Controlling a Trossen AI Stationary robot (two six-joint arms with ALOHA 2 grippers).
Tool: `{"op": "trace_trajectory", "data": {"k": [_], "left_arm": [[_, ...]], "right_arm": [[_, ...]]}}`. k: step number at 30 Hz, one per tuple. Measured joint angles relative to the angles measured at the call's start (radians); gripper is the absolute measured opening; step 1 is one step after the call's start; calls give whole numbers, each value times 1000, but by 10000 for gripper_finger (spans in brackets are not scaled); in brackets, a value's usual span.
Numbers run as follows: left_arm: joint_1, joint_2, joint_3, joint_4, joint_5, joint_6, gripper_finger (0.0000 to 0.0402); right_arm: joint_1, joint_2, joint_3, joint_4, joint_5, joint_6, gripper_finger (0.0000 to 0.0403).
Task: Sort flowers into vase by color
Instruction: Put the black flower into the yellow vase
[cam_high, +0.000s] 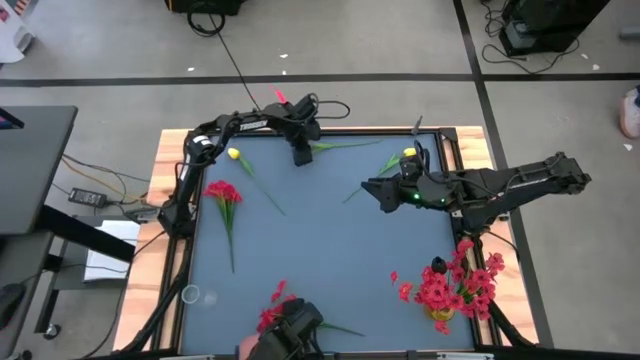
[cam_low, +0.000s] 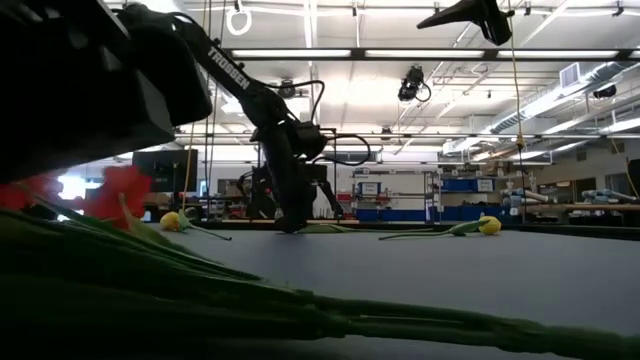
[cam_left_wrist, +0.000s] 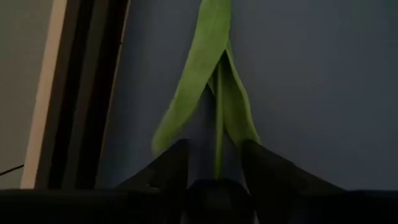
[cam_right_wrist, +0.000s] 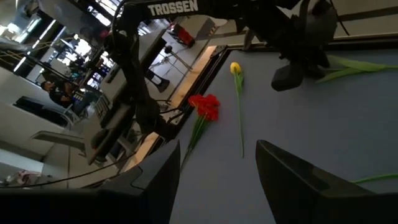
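At the table's left we note a yellow tulip (cam_high: 233, 154) and a red bunch (cam_high: 222, 192) lying flat on the dark mat (cam_high: 320, 240). The left gripper (cam_high: 302, 155) is down at the far edge, its fingers (cam_left_wrist: 169, 169) straddling a green stem (cam_left_wrist: 219, 134) with leaves; we cannot tell whether they pinch it. Further right, the right gripper (cam_high: 378, 190) hovers mid-table, jaws spread and holding nothing, beside a second yellow tulip (cam_high: 409, 153), with a vase (cam_high: 441, 318) of red flowers (cam_high: 455, 285) at the near right corner.
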Motion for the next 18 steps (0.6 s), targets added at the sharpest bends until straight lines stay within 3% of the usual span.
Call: {"op": "trace_trajectory", "data": {"k": [11, 18], "left_arm": [[-1, 1, 0, 2, -51, 103, 41], [-11, -6, 1, -33, -81, 104, 28]], "right_arm": [[0, 0, 0, 0, 8, -34, 204], [-13, 0, 0, 2, -30, -29, 196]]}}
